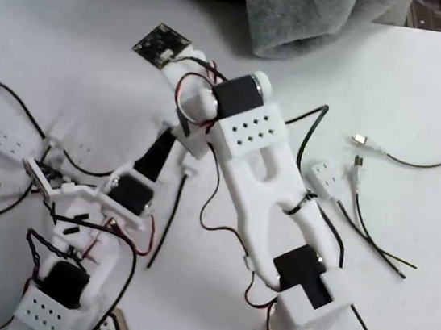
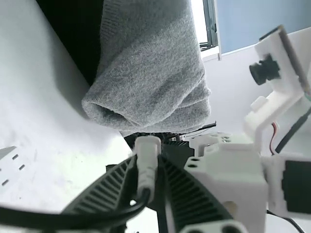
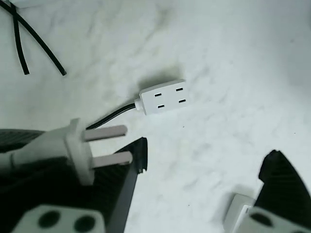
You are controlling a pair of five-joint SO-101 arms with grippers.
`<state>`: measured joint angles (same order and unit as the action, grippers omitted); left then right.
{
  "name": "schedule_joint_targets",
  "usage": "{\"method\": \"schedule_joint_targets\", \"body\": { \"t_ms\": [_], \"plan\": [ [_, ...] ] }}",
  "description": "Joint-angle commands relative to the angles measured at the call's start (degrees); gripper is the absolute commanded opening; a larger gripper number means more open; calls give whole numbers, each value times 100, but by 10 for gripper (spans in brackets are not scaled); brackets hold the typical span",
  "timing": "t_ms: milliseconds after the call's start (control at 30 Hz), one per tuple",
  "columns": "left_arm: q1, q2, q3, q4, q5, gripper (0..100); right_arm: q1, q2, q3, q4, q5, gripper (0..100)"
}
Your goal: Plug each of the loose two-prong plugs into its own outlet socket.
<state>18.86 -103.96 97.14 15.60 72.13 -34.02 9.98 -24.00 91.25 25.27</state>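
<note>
Left gripper [image 2: 147, 156] near grey cloth [image 2: 150, 73], pointing at it, fingers closed on white plug [image 2: 147, 170]. Right gripper [image 3: 206, 150] spread wide, gripping nothing. Two-prong plug [image 3: 77, 145] just beside one finger [image 3: 129, 174], prongs toward outlet socket [image 3: 163, 97], not touching.

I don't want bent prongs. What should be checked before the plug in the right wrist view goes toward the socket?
1. Prongs of the two-prong plug straight: ok.
2. Slots of the outlet socket uncovered: ok.
3. Prongs lined up with the slots: not ok; they lie along the table while the slotted face looks up.
4. The right pincer holding that plug: not ok; its jaws stand wide apart, with the plug beside one.
5. The left pincer gripping its white plug: ok, shut on it.
</note>
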Motion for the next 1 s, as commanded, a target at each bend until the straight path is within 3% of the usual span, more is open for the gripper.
{"method": "schedule_joint_targets", "body": {
  "t_ms": [0,233,367,733,833,967],
  "plan": [
    [66,-48,-9,-62,44,27,154,-31,-404,338,-53,361],
    [40,-48,-9,-26,26,27,1481,-532,-237,708,141,361],
    [-136,-48,-9,35,-554,27,2255,-1349,352,708,334,361],
    [-127,-48,-9,721,-1960,26,3864,-4400,4422,171,440,361],
    [-242,-48,-9,1196,-2936,25,4233,-5156,5618,-321,589,361],
    [-840,-48,-9,1600,-5143,26,4453,-5930,6998,-866,721,361]
  ]
}}
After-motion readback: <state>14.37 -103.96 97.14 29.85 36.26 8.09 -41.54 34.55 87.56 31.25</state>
